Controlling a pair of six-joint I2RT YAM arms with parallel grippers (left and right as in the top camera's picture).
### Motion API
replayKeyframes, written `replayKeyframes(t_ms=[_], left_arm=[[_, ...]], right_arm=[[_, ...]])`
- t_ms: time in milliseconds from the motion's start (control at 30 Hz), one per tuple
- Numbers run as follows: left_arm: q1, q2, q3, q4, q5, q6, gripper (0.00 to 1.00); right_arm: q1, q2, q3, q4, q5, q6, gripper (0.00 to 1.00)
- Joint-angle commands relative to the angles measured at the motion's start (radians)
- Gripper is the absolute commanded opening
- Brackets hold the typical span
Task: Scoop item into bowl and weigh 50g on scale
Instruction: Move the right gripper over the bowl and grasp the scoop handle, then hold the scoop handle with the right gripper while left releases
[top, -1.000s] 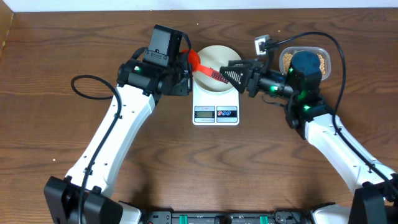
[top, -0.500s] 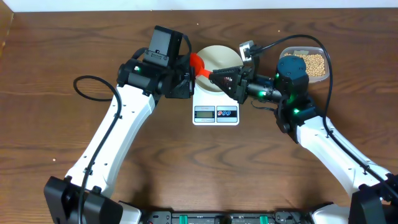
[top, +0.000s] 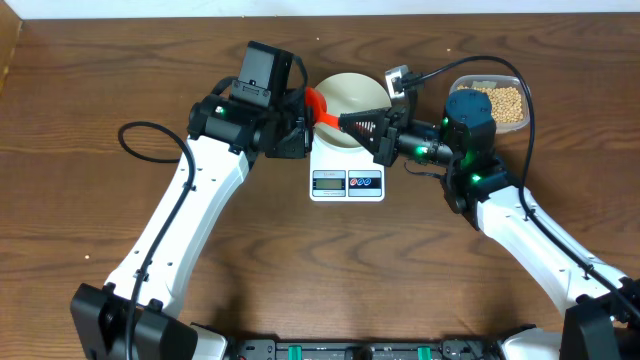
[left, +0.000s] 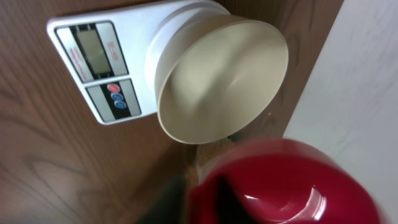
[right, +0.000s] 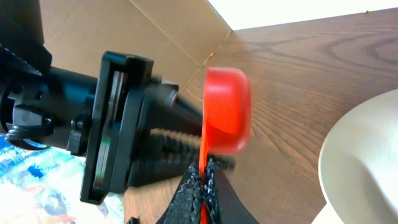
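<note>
The cream bowl (top: 352, 92) stands on the white scale (top: 347, 182) and looks empty in the left wrist view (left: 224, 81), beside the scale's display (left: 93, 53). My right gripper (top: 358, 124) is shut on the handle of a red scoop (top: 316, 101), whose head hangs over the bowl's left rim, close to my left gripper (top: 297, 128). In the right wrist view the jaws (right: 204, 180) pinch the thin handle below the scoop head (right: 227, 109). The left gripper's fingers (right: 180, 134) are apart and hold nothing. No beans show in the scoop (left: 273, 186). The beans (top: 505, 102) lie in a tub.
A clear plastic tub (top: 487, 80) holds the beans at the back right, behind my right arm. A white wall and a cardboard panel (right: 155, 28) run along the table's far edge. Cables trail from both arms.
My right gripper has moved a little leftward and shut on the red scoop's handle, uncovering more of the tub. The left arm has not moved.
</note>
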Motion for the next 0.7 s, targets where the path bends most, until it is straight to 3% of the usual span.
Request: replayKeyframes(t_ms=[0, 67, 233, 367, 500, 567, 667], left_arm=[[-0.002, -0.004, 0.009, -0.009, 0.000, 0.024, 0.78], [-0.001, -0.004, 0.009, -0.025, -0.001, 0.025, 0.87], [-0.002, -0.004, 0.009, -0.079, -0.096, 0.086, 0.87], [-0.001, -0.004, 0.009, -0.077, -0.251, 0.362, 0.87], [0.000, -0.004, 0.009, -0.012, -0.311, 0.785, 0.87], [0.001, -0.005, 0.009, 0.004, -0.312, 0.933, 0.87], [0.000, -0.006, 0.009, 0.010, -0.311, 0.998, 0.87]], right_arm=[[-0.006, 0.005, 0.024, 0.004, -0.027, -0.004, 0.01], [-0.019, 0.005, 0.024, 0.004, -0.027, -0.004, 0.01], [-0.073, 0.005, 0.024, 0.004, -0.019, -0.003, 0.01], [-0.141, 0.005, 0.024, 0.004, -0.012, 0.018, 0.01], [-0.227, 0.004, 0.025, -0.028, -0.001, 0.037, 0.02], [-0.265, 0.002, 0.025, -0.046, 0.003, 0.039, 0.01], [-0.296, 0.001, 0.025, -0.065, -0.002, 0.042, 0.02]])
